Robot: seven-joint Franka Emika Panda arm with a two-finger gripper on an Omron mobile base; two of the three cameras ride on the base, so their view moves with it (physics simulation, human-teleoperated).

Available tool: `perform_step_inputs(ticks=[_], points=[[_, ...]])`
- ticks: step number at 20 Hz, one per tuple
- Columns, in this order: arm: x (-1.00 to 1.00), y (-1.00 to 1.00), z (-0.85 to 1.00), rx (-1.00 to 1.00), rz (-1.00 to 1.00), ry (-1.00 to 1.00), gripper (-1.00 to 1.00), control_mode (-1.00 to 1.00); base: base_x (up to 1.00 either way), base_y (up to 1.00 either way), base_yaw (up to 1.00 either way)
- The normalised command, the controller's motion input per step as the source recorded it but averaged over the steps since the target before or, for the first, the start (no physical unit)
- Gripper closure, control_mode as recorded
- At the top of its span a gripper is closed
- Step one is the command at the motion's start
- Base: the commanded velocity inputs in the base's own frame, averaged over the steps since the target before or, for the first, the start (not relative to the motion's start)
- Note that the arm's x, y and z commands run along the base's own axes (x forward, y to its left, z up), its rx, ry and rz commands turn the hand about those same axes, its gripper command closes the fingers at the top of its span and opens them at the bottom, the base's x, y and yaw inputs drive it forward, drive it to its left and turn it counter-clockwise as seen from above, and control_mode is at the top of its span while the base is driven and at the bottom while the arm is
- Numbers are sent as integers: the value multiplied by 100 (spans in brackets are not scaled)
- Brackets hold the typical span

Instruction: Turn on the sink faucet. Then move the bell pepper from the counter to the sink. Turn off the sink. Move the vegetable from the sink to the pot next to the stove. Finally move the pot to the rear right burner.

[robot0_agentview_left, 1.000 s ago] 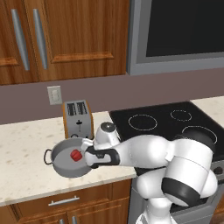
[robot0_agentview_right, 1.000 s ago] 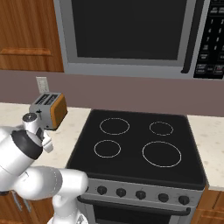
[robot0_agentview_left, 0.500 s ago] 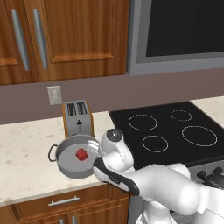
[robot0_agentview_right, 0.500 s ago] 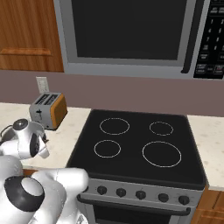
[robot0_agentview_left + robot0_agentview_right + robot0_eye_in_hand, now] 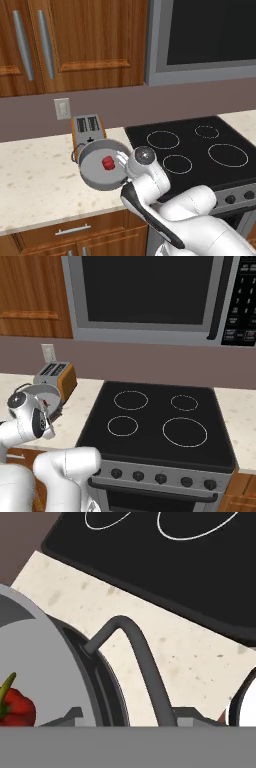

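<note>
Lifting — pot (image 5: 102, 165) higher than before, pepper (image 5: 107, 162) inside

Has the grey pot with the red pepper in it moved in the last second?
Yes. The pot has risen and shifted right toward the stove; it now overlaps the toaster in the left base view.

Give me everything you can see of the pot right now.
The pot is a round grey metal pan with a flat pale inside, darker walls and thin dark loop handles on opposite sides. The red bell pepper with its green stem lies inside it. It appears lifted and tipped above the beige counter, just in front of the toaster and left of the stove. In the hand view one loop handle runs down between the gripper fingertips, which stand wide apart.
</note>
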Motion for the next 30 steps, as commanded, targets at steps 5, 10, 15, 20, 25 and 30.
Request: perform_step_inputs(ticks=[5,10,15,20,25,30], points=[[0,-60,28,8,-28,1,100,-100,0,0,0],[0,-64,25,7,-28,4,100,-100,0,0,0],[0,-71,19,6,-29,6,100,-100,0,0,0],[5,-73,18,5,-30,4,100,-100,0,0,0],[8,-75,11,4,-30,1,100,-100,0,0,0],[11,-70,0,4,-29,2,100,-100,0,0,0]])
